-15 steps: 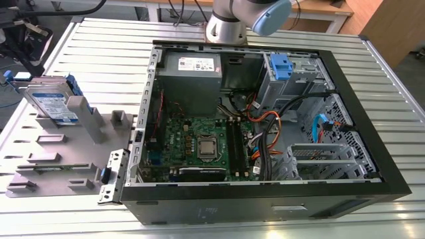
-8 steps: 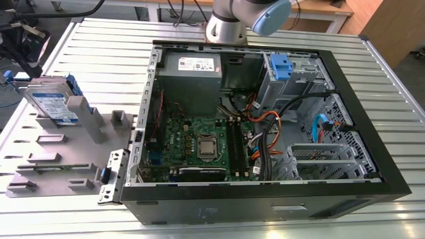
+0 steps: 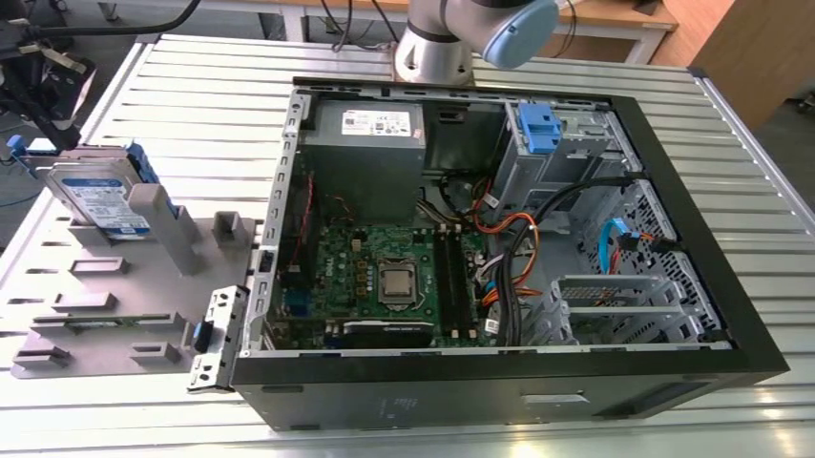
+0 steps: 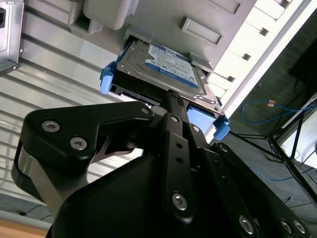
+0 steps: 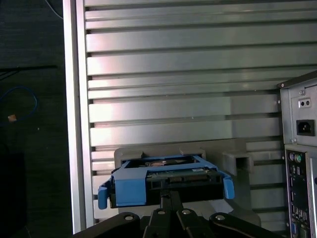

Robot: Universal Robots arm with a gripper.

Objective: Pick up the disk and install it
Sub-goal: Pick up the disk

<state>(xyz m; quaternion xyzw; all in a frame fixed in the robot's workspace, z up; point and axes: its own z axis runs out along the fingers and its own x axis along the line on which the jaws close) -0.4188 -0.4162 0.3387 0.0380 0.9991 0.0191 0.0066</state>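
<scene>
- The disk point(image 3: 95, 196) is standing at nine o'clock from the computer case point(image 3: 446, 393), its blue handle edge facing the gripper point(image 4: 171, 94).
- Whether the gripper is clamping it, I cannot tell.

An open computer case point(image 3: 446, 401) is seen on the slatted metal table point(image 3: 217, 86), motherboard point(image 3: 382, 277) exposed; a grey fixture point(image 3: 114, 296) is set at the exterior view's left.

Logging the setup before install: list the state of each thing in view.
disk, standing tilted in the grey holder, not installed.
gripper, at the disk's blue handle end.
computer case, lying on its side, open.
blue bracket, mounted inside the computer case.
</scene>
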